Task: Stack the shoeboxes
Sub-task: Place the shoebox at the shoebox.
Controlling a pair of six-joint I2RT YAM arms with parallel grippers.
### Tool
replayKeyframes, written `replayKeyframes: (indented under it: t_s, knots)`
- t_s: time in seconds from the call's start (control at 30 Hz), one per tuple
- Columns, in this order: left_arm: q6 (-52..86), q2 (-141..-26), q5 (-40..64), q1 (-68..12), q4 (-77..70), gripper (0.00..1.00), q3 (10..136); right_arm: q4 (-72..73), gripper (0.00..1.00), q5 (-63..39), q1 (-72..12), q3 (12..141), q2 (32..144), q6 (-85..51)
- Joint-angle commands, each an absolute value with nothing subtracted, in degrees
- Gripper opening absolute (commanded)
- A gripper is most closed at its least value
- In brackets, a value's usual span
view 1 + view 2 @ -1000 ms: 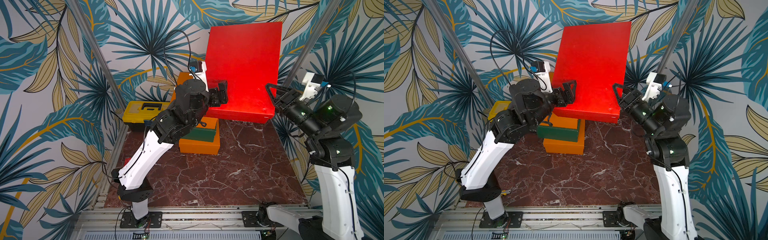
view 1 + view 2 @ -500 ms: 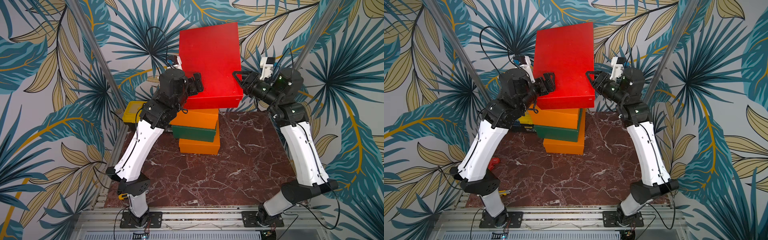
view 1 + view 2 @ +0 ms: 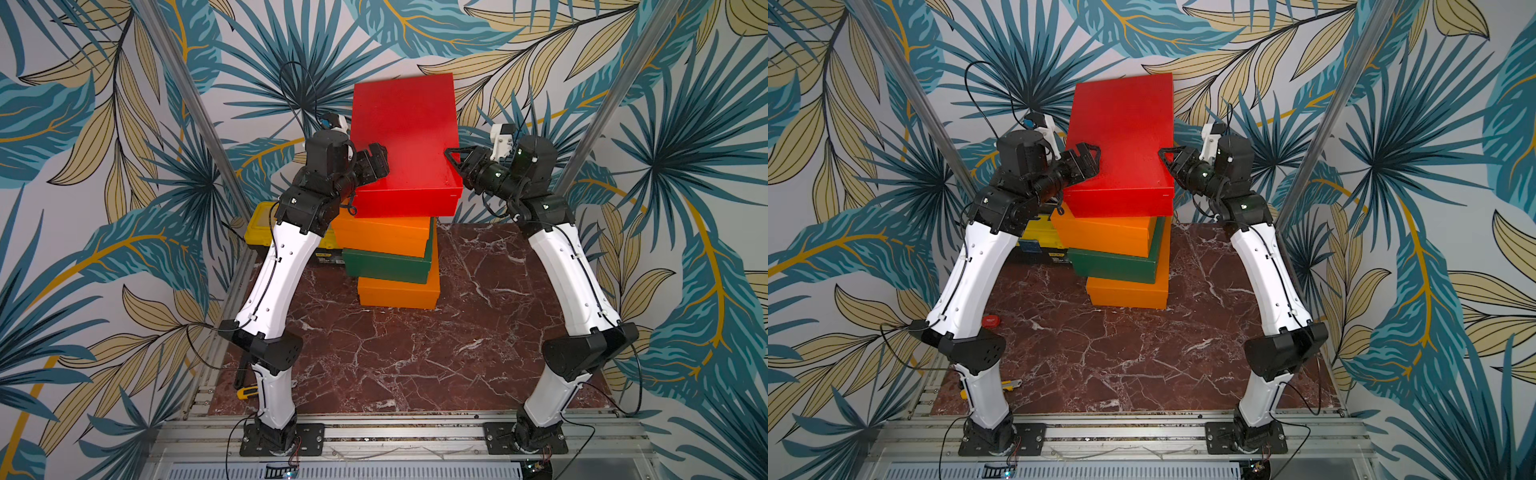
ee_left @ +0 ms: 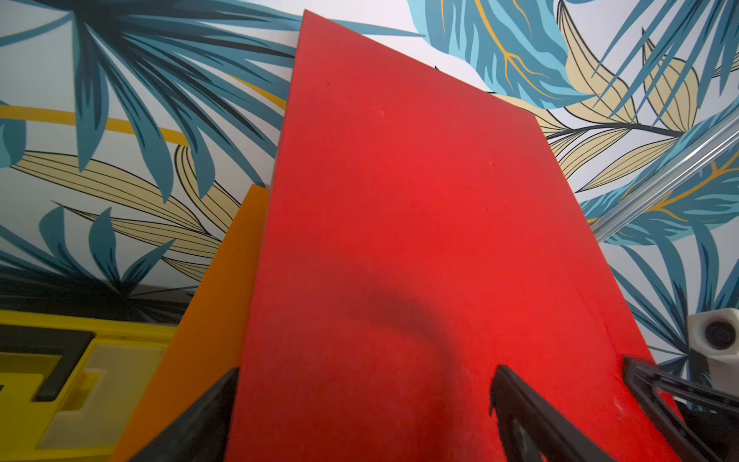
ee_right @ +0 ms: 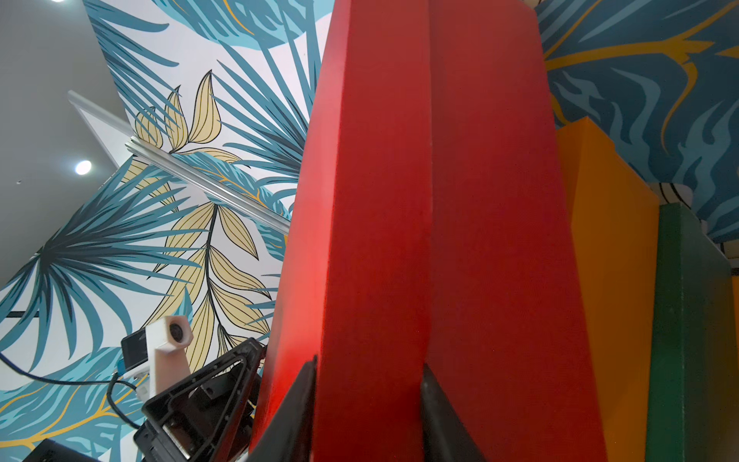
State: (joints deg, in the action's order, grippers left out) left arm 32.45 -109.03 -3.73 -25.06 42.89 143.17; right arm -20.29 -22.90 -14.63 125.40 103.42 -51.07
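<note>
- Plain matte red shoebox (image 3: 405,141), topping the stack between both grippers.
- Jaws of left gripper (image 4: 368,370) wide astride its edge, grip unclear.
- Jaws of right gripper (image 5: 370,362) narrow, clamping its lid rim.
- Beneath the grippers: upper orange shoebox (image 3: 382,235), green shoebox (image 3: 386,264), lower orange shoebox (image 3: 399,293); four boxes.

Four shoeboxes (image 3: 395,237) are seen stacked at the desk's (image 3: 374,353) rear, and a toolbox (image 3: 261,222) is tucked just left of them.
</note>
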Motion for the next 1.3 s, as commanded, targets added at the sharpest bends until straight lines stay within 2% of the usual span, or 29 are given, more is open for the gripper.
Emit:
replayKeyframes:
  t_s: [0.0,0.17,0.37,0.5,0.73,1.03,1.27]
  knots:
    - [34.5,-108.05,8.51,-26.58,37.98,0.97,142.82,-24.09,0.42,-27.01,-18.19,122.11,105.9,-46.5]
    - [35.41,-107.32,9.27,-25.1,37.97,0.99,141.42,-23.63,0.52,-26.15,-18.12,119.79,104.17,-46.07]
    - [35.71,-106.11,9.26,-24.39,37.96,1.0,140.58,-24.77,0.76,-26.55,-18.19,119.58,102.54,-45.97]
    - [35.34,-104.75,8.55,-23.82,38.05,1.0,139.74,-23.15,0.84,-27.37,-18.19,117.85,100.87,-46.92]
    - [35.32,-102.3,7.14,-20.12,38.0,1.0,136.82,-23.35,0.9,-29.29,-18.24,117.78,99.77,-47.2]
    - [36.72,-106.27,9.49,-16.62,38.06,1.0,138.16,-23.03,0.91,-30.41,-18.9,118.35,98.29,-47.3]
    - [36.67,-107.66,10.7,-14.52,38.06,1.0,137.7,-32.59,0.97,-22.62,-18.56,123.72,97.18,-39.9]
